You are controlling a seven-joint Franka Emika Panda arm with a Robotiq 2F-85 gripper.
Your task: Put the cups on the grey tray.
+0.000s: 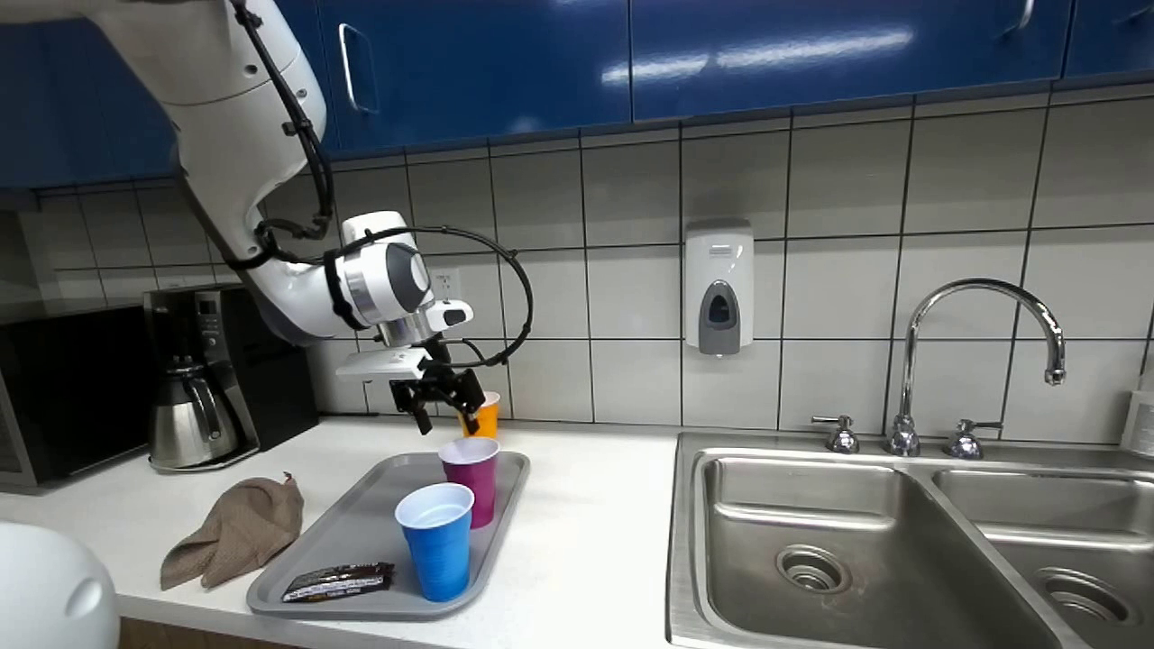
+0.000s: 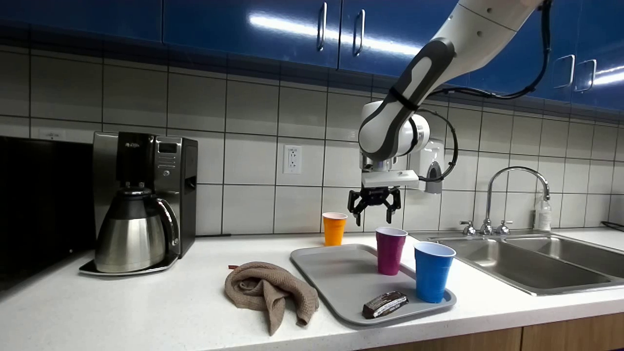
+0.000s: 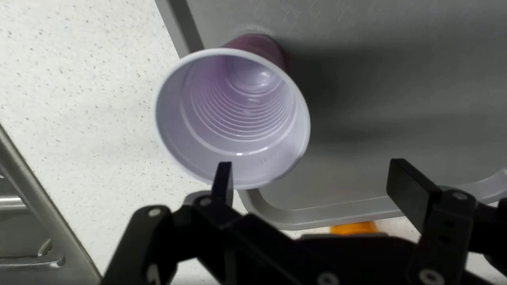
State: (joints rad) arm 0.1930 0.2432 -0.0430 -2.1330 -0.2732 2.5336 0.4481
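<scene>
On the grey tray [image 2: 336, 278] stand a glossy blue cup [image 2: 433, 275], then a magenta cup [image 2: 390, 256], pale and ridged inside. The gripper [image 2: 374, 223] hangs higher, its 2 fingers spread. Behind the tray, an orange cup [image 2: 334, 231] stands on the counter [image 2: 146, 312].

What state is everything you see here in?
Gripper: open, holding nothing
Grey tray: flat on the counter
Blue cup: upright on tray
Magenta cup: upright on tray, looks empty
Orange cup: upright on counter, off tray
Wrapped bar: lying on tray
Brown cloth: crumpled
Steel coffee pot: upright
Faucet: not running
Upper cabinets: shut
</scene>
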